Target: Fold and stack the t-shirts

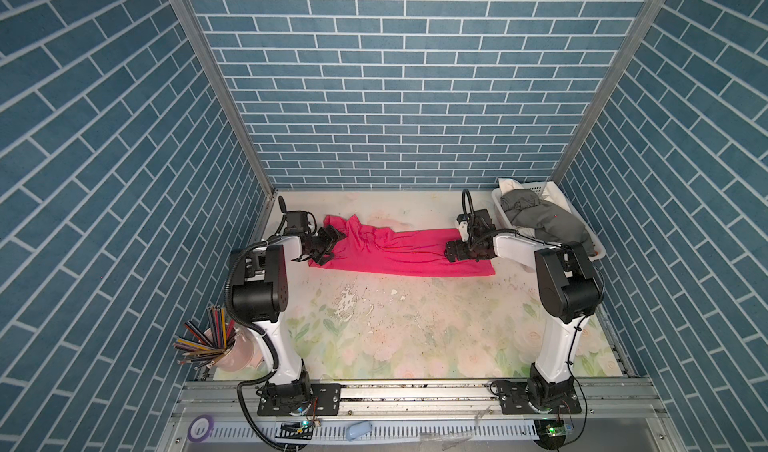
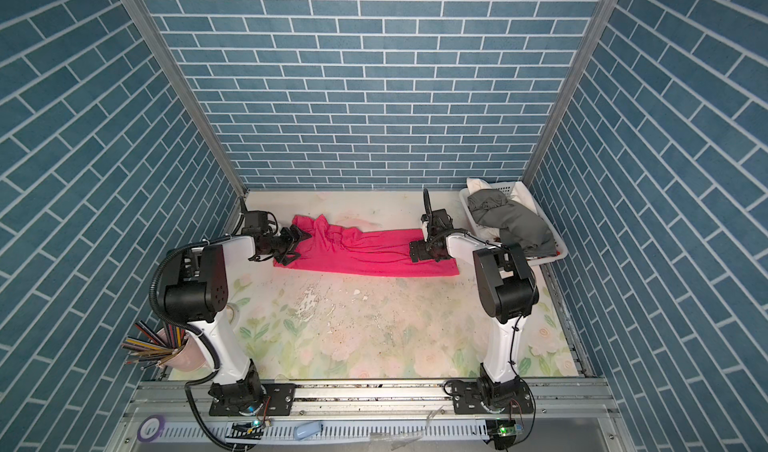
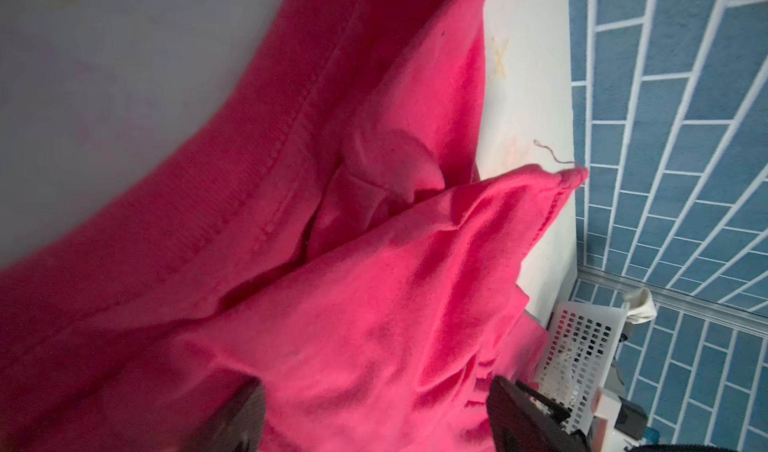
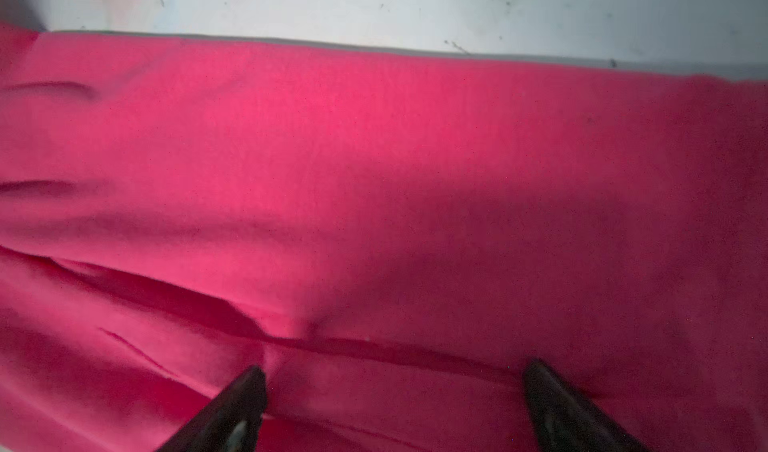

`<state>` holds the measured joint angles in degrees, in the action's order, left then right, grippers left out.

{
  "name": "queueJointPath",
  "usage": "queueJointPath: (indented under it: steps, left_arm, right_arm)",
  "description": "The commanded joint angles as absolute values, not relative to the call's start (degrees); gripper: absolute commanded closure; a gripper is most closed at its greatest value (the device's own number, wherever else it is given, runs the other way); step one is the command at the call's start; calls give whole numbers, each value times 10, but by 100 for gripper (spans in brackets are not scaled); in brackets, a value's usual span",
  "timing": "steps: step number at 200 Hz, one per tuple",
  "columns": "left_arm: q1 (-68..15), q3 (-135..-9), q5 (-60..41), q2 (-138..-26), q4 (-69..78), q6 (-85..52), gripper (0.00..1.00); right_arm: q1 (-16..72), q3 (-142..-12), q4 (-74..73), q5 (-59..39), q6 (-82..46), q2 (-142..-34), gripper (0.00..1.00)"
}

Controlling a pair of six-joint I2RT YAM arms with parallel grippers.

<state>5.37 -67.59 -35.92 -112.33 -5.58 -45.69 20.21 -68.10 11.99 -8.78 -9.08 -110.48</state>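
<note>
In both top views, a pink t-shirt (image 1: pixel 395 255) lies stretched across the bench (image 1: pixel 415 325) at frame centre. A grey t-shirt (image 1: pixel 536 217) fills the basket (image 1: pixel 500 209), centre right.

Left wrist: the left end effector (image 3: pixel 376 383) gapes wide over pink folds, empty.

Right wrist: the right end effector (image 4: pixel 395 369) is equally wide, gripping nothing.

Rumpled pink t-shirt (image 3: pixel 374 304) fills view, left gripper (image 3: pixel 374 412) spread wide over it, white basket (image 3: pixel 582 354) beyond

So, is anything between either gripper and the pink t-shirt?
Nothing visible: left gripper, open, at the bunched end of the pink t-shirt; right gripper, open, over its flat end. Only cloth between the fingers.
</note>
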Motion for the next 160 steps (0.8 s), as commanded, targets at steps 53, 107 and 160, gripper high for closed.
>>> queueJointPath:
  steps: [53, 107, 160]
  left_arm:
    - [36, -935, -258, -1309, -177, -423, 14]
    - [15, -1217, -205, -1427, -336, -363, 14]
    - [-21, -1030, -242, -1205, -228, -366, 14]
  right_arm:
    - [253, -490, 133, -92, -260, -989, 3]
    - [336, -528, 215, -85, -315, -856, 2]
    - [297, -694, 205, -37, -145, -982, 1]
